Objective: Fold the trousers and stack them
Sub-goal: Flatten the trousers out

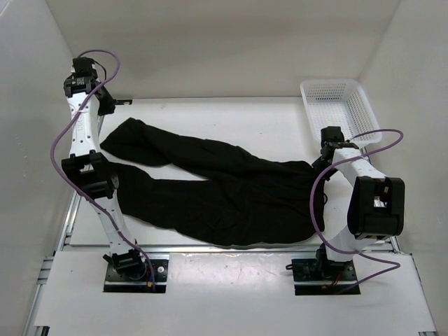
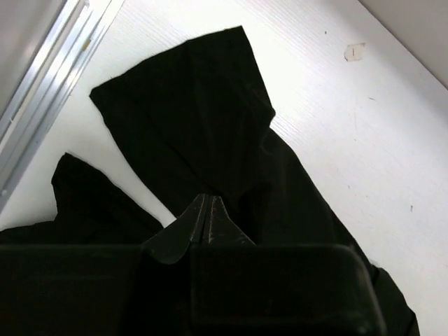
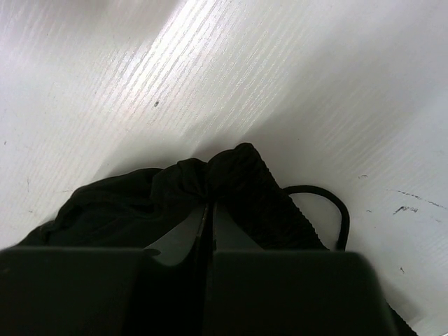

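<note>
Black trousers (image 3: 238,171) pinched in the right tool (image 3: 208,204)
The dark fingers meet tip to tip on a gathered, ribbed fold of fabric that peaks just beyond them. A thin black cord (image 3: 337,210) loops out to the right onto the white surface (image 3: 280,77).

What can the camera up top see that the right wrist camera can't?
Only the top view shows the whole trousers with both legs spread out, the white basket, the left arm and the right arm. Only the right wrist view shows the bunched-up waist and a thin black cord close up, and the right end effector shut on that fabric. Both show black trousers on the white table.
</note>
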`<state>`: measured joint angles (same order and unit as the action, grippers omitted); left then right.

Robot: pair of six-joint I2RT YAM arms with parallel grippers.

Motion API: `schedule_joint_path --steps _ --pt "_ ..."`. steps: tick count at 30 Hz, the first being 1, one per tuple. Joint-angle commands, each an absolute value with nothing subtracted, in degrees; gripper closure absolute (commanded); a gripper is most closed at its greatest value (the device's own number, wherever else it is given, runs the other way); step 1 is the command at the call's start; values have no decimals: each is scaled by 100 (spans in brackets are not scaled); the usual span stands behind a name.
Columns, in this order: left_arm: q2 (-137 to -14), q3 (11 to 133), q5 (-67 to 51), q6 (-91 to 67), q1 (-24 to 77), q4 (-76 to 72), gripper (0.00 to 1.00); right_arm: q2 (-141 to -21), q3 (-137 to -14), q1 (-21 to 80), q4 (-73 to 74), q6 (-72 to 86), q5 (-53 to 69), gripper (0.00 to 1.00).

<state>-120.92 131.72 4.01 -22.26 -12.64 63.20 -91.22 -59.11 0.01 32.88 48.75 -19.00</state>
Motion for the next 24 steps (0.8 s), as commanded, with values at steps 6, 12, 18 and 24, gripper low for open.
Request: schedule_joint_path --steps 6,12,18,24 --pt "-13005 13411 -7 -2276 -1239 6451 51 -9088 -5871 -26 3261 4781 -2031 100" --pt "-13315 13061 -316 -2381 -1187 6258 37 -9149 -5871 -26 3261 4729 -2030 100" --pt "-13816 13208 -843 -2443 -1134 6127 29 -9149 -5871 -26 3261 4729 -2030 100" --pt "-14150 13764 -905 -2504 -1081 6126 89 -9149 -5810 -26 3261 4729 -2030 100"
